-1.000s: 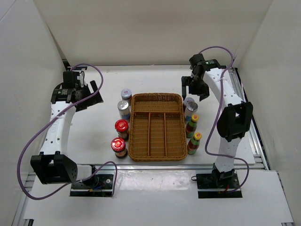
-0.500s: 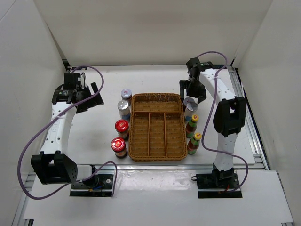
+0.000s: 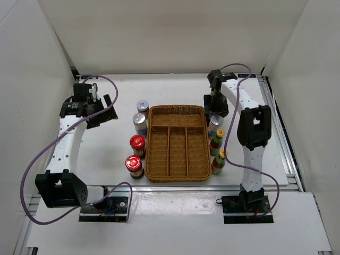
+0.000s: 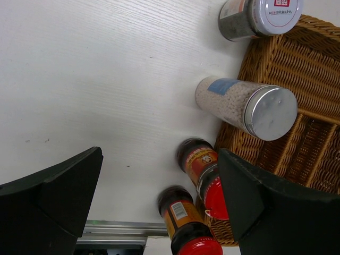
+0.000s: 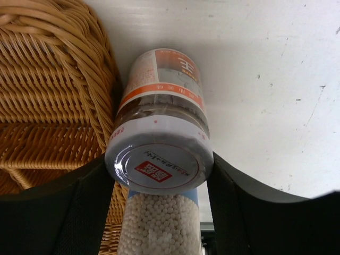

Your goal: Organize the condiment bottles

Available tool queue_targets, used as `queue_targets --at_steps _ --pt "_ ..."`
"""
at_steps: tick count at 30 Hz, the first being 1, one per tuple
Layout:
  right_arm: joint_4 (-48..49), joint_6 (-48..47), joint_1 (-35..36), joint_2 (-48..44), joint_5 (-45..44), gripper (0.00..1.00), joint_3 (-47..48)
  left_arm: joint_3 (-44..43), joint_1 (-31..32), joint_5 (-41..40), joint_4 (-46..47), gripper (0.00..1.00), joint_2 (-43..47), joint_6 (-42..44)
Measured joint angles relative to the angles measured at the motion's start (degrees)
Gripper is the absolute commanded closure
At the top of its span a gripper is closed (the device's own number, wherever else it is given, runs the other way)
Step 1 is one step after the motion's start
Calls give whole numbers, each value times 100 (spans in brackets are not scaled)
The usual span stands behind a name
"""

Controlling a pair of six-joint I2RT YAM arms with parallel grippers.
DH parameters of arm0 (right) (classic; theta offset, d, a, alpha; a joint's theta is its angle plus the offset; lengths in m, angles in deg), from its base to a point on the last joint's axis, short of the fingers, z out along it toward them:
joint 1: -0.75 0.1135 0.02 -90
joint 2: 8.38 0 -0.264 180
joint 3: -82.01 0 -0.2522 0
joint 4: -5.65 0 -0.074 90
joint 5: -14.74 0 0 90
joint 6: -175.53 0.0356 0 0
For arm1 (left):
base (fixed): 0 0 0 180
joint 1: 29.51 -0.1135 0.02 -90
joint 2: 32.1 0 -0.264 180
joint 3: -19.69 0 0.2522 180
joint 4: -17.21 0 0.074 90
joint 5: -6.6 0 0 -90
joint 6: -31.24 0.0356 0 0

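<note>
My right jaws are closed on the white-lidded jar (image 5: 159, 133) right against the wicker tray (image 5: 48, 79), with a bead-filled bottle (image 5: 159, 223) just beside it. My left jaws are hanging wide above the worktop (image 4: 79, 79), to the left of the red-lidded jars (image 4: 204, 172) standing beside the tray.
</note>
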Motion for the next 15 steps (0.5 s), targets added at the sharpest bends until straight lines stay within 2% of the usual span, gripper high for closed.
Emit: queue_targets --at_steps 3,6,12,15 --pt "4 -2 0 2 -57 69 22 39 0 4 -2 0 0 0" --pt "22 4 37 0 -219 75 35 39 0 37 15 0 0 2" --pt "90 0 216 -216 -726 78 76 39 0 63 15 0 0 -4" --pt "173 -26 396 -498 -844 84 175 39 0 63 15 0 0 -9"
